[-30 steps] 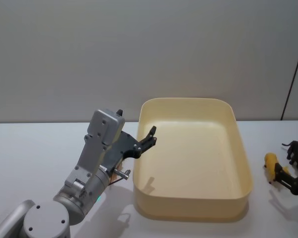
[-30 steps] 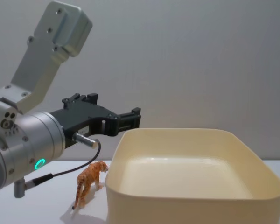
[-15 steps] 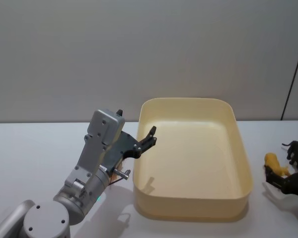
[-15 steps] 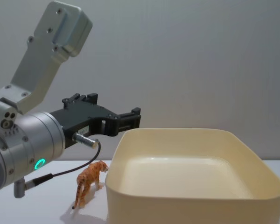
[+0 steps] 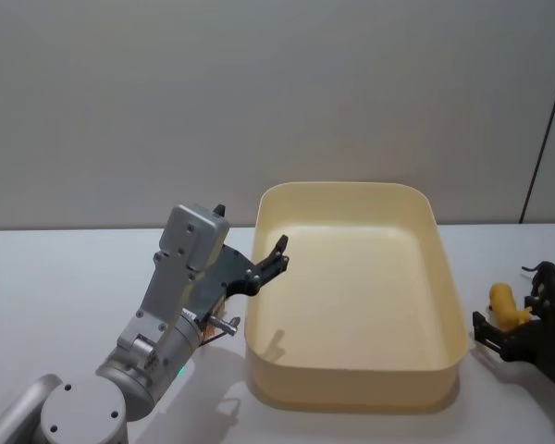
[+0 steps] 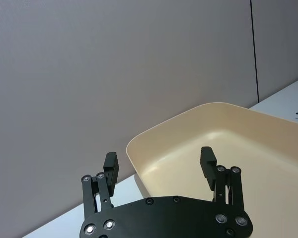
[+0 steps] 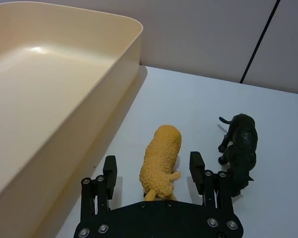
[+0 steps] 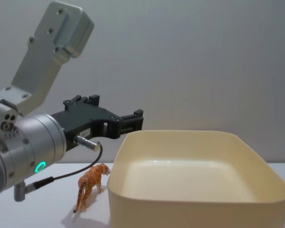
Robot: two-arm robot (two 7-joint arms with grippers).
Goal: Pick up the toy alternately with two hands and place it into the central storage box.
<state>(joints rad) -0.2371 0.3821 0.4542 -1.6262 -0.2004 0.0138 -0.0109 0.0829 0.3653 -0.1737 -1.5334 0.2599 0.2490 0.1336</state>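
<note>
Two pincers are held open: right pincer (image 7: 153, 161) astride the yellow toy (image 7: 163, 148), judged light and stiff, best nipped mid-body; left pincer (image 6: 159, 156) parked by the storage box (image 5: 351, 188)

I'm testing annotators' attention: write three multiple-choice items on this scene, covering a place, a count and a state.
1. Where is the yellow toy? A in the box; B on the table, between the fingers of the right gripper; C in the other gripper.
2. Toys inside the storage box? A none; B one; C two.
3. The left gripper is: A shut on a toy; B shut, empty; C open.
Key: 1 B, fingers flank the toy; 2 A, the floor is bare; 3 C, fingers apart.
</note>
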